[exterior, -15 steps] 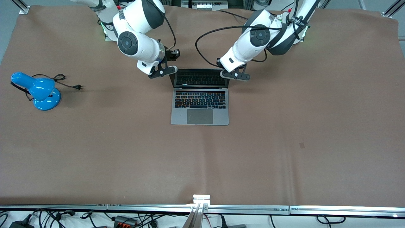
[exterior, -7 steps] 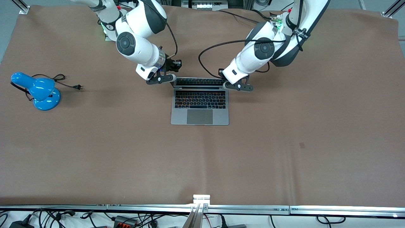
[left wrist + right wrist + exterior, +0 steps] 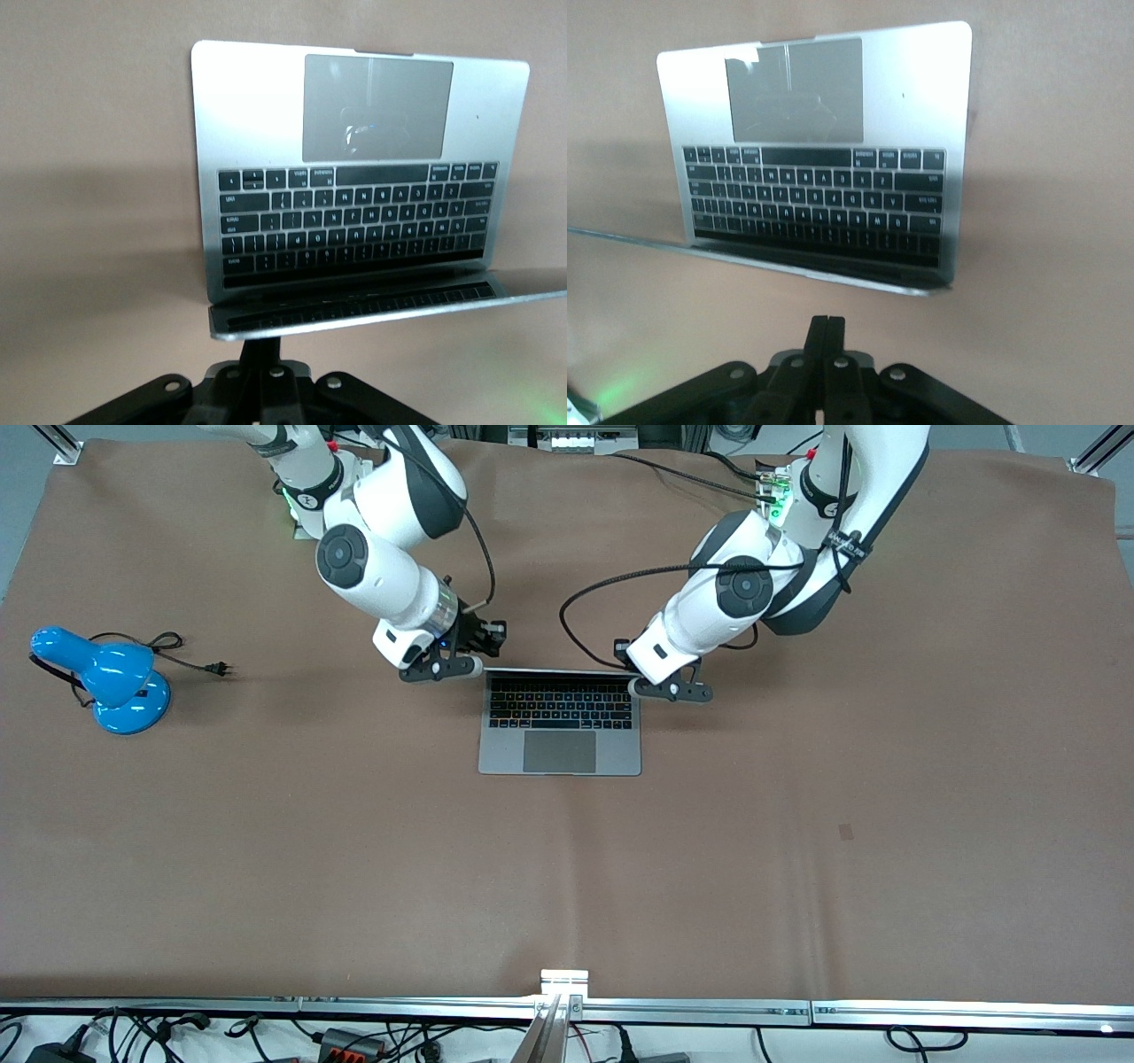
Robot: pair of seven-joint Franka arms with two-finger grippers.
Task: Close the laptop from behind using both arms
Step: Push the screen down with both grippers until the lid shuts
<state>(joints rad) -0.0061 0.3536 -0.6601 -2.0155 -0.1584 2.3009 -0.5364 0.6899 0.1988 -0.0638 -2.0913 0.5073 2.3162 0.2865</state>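
The space-grey laptop (image 3: 560,731) lies mid-table with its keyboard showing. Its lid (image 3: 560,672) stands about upright and shows only as a thin edge in the front view. My right gripper (image 3: 474,663) is shut and empty at the lid's corner toward the right arm's end; in the right wrist view its fingers (image 3: 826,329) sit just short of the lid's edge (image 3: 806,266). My left gripper (image 3: 635,685) is shut and empty at the lid's other corner; in the left wrist view its fingers (image 3: 259,351) touch the lid's edge (image 3: 354,310).
A blue desk lamp (image 3: 106,677) with a loose black cord and plug (image 3: 217,666) lies toward the right arm's end of the brown table (image 3: 797,850). A metal rail (image 3: 567,1005) runs along the table's edge nearest the front camera.
Both grippers have moved down and toward the front camera with the lid. The lid has swung from wide open to about upright; its dark screen no longer shows in the front view.
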